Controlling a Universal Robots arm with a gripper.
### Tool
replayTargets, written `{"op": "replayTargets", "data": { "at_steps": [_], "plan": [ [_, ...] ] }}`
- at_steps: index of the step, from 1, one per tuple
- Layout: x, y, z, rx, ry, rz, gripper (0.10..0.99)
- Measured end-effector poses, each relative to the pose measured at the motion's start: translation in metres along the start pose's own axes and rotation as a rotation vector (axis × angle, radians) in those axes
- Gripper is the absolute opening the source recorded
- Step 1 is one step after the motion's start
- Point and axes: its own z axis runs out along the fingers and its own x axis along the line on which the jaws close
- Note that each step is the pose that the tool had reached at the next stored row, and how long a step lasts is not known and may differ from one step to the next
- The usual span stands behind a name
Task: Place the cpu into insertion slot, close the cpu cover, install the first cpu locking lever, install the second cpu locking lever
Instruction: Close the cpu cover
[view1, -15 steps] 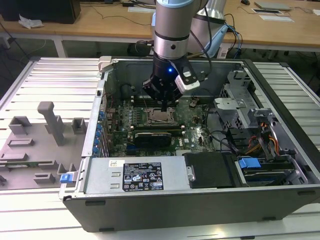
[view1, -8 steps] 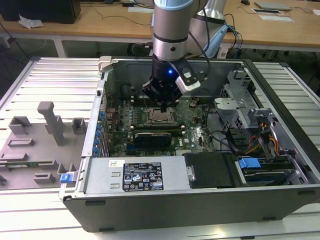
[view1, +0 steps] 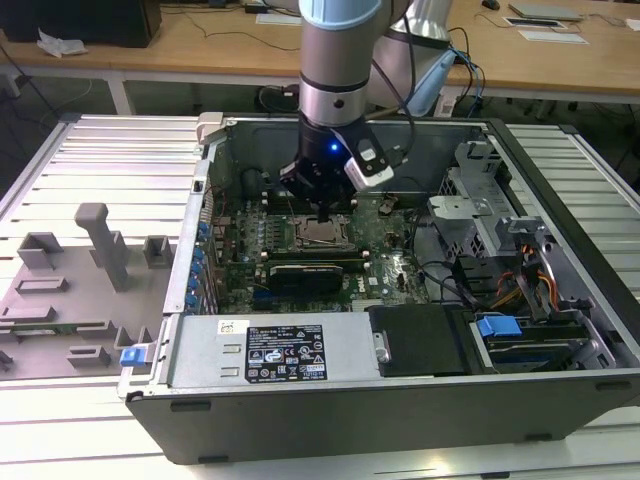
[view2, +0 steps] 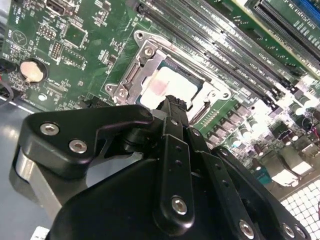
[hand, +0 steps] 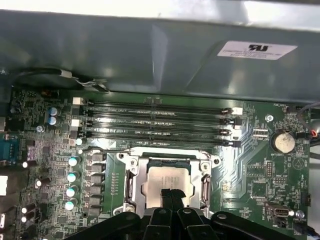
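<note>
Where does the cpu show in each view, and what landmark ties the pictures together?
Exterior view: cpu on the green motherboard, below the gripper.
Second wrist view: cpu, a pale square just beyond the gripper tip.
First wrist view: cpu, a silver square at the gripper tip.
Shared landmark: long black memory slots beside it.

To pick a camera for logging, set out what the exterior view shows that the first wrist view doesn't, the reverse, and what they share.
Exterior view: the whole open case, the arm reaching down into it, and a grey fixture plate at the exterior view's left.
First wrist view: the coin battery and a white label on the case wall.
Both: the green board, the cpu on it, and the tool, shut, tips at the cpu.
</note>
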Motion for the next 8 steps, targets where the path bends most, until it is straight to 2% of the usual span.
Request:
{"op": "replayTargets", "data": {
  "at_steps": [3, 5, 8],
  "plan": [
    [0.0044, -0.0057, 0.0026, -0.008, -0.0071, -0.002, 0.106],
    [0.0058, -0.0084, 0.0047, -0.009, -0.0076, -0.002, 0.106],
    [0.0083, -0.0088, 0.008, -0.009, -0.0073, -0.003, 0.106]
  ]
}}
